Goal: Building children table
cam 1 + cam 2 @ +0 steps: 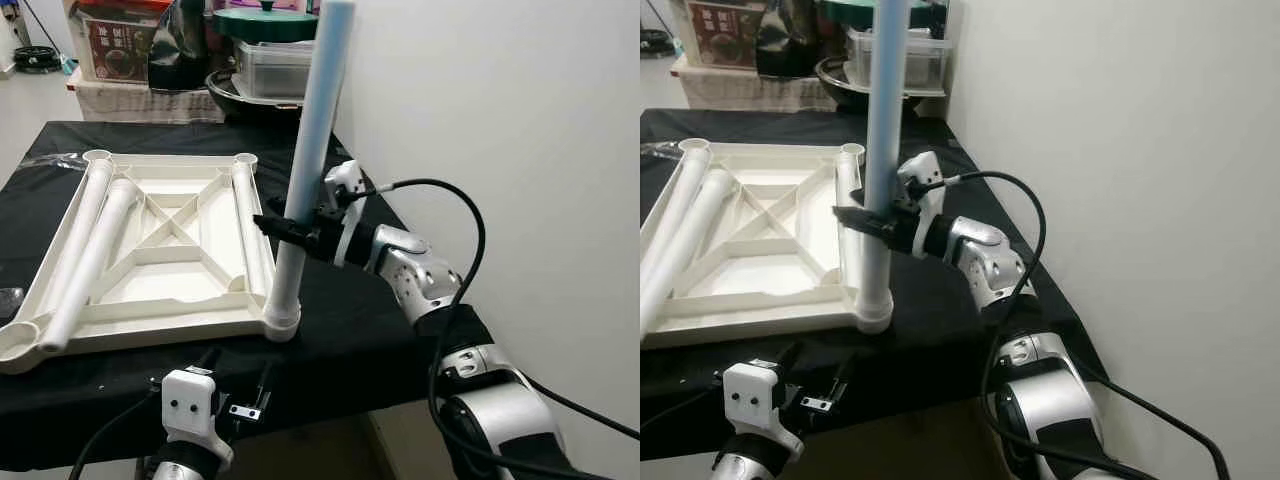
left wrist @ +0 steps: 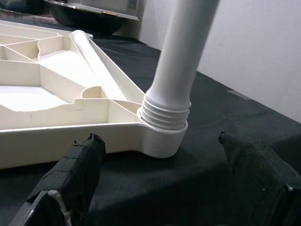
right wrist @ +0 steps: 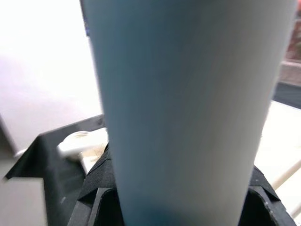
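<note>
Standing upright in the near right corner socket of the white table frame (image 1: 150, 245), the pale blue-white leg tube (image 1: 312, 160) is being gripped at mid-height by the right tool (image 1: 285, 228) in the left eye view, its black fingers closed around the tube from the right. The frame is lying upside down on the black tabletop (image 1: 340, 340), with three more white tubes (image 1: 90, 250) lying loose inside it, two along its left side and one along its right rail. The left tool (image 1: 235, 385) is hanging low at the near edge of the tabletop, below the frame. Boxes and a dark bowl are sitting behind the tabletop, against the white wall (image 1: 500, 120).

The right eye view is showing the same scene, with the right arm's silver links bending up from below and a black cable looping over them.

In the left wrist view, the left tool (image 2: 162, 188) is spreading its two black fingers (image 2: 75, 174) wide, holding nothing, and the tube's threaded end (image 2: 164, 115) is sitting in the corner socket just beyond them.

In the right wrist view, the tube (image 3: 188, 103) is looming very close, clamped between the right tool's black pads (image 3: 101, 181)
</note>
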`<state>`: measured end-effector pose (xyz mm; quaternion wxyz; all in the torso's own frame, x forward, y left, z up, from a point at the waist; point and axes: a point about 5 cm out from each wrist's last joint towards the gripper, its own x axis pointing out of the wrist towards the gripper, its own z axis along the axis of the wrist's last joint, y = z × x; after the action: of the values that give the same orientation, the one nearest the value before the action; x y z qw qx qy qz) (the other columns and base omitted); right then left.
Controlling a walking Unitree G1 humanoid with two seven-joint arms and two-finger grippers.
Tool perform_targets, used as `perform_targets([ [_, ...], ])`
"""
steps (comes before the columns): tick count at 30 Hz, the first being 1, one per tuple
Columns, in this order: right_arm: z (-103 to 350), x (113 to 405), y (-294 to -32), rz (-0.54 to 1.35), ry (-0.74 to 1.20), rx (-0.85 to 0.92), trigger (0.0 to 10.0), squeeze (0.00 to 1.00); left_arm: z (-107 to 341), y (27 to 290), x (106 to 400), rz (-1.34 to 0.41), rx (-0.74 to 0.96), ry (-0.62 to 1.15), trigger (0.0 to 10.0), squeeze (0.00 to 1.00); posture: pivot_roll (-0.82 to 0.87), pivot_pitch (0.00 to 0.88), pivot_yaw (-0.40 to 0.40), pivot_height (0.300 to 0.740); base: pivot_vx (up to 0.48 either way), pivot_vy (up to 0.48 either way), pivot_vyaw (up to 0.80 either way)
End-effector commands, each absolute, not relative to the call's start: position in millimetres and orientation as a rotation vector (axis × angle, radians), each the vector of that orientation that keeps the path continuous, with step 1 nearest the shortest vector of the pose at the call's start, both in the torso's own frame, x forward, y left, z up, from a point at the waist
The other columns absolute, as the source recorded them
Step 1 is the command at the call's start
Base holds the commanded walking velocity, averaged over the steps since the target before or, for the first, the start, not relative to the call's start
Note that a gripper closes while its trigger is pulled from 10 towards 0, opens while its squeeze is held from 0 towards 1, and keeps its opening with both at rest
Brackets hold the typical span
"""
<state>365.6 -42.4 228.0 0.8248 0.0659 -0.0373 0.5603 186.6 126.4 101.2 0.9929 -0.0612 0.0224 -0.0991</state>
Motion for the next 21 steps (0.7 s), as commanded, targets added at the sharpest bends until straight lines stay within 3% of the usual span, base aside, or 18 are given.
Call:
perform_targets([
  [1,209,367,-39,1.153,0.001,0.174,0.0,0.0,100,124,185,-0.206,-0.138,0.055,10.0,0.0,0.18,0.0,-0.157,0.74,0.0,0.0,0.0],
  [3,196,383,-42,0.833,0.084,0.136,0.0,0.0,100,124,184,-0.206,-0.137,0.057,10.0,0.0,0.17,0.0,-0.152,0.74,0.0,0.0,0.0],
  [5,179,395,-63,0.438,0.158,0.093,0.0,0.0,100,124,183,-0.208,-0.14,0.06,10.0,0.0,0.16,0.0,-0.148,0.74,0.0,0.0,0.0],
  [7,179,395,-63,0.438,0.158,0.093,0.0,0.0,100,124,183,-0.208,-0.14,0.06,10.0,0.0,0.16,0.0,-0.148,0.74,0.0,0.0,0.0],
  [9,169,378,-79,0.064,0.097,0.094,0.0,0.0,99,124,183,-0.216,-0.144,0.066,10.0,0.0,0.15,0.0,-0.134,0.74,0.0,0.0,0.0],
  [13,168,365,-65,0.098,0.095,0.13,0.0,0.0,99,125,183,-0.217,-0.141,0.068,10.0,0.0,0.15,0.0,-0.128,0.74,0.0,0.0,0.0],
  [14,170,358,-50,0.181,0.089,0.163,8.2,0.0,99,125,183,-0.222,-0.138,0.07,10.0,0.0,0.14,0.0,-0.121,0.74,0.0,0.0,0.0],
  [15,170,358,-50,0.181,0.089,0.163,8.2,0.0,99,125,183,-0.222,-0.138,0.07,10.0,0.0,0.14,0.0,-0.121,0.74,0.0,0.0,0.0],
  [16,188,348,-25,0.378,0.0,0.235,10.0,0.0,99,126,184,-0.229,-0.136,0.072,10.0,0.0,0.14,0.0,-0.12,0.74,0.0,0.0,0.0],
  [21,206,349,-22,0.435,-0.084,0.272,10.0,0.0,99,125,184,-0.232,-0.138,0.071,10.0,0.0,0.14,0.0,-0.122,0.74,0.0,0.0,0.0],
])
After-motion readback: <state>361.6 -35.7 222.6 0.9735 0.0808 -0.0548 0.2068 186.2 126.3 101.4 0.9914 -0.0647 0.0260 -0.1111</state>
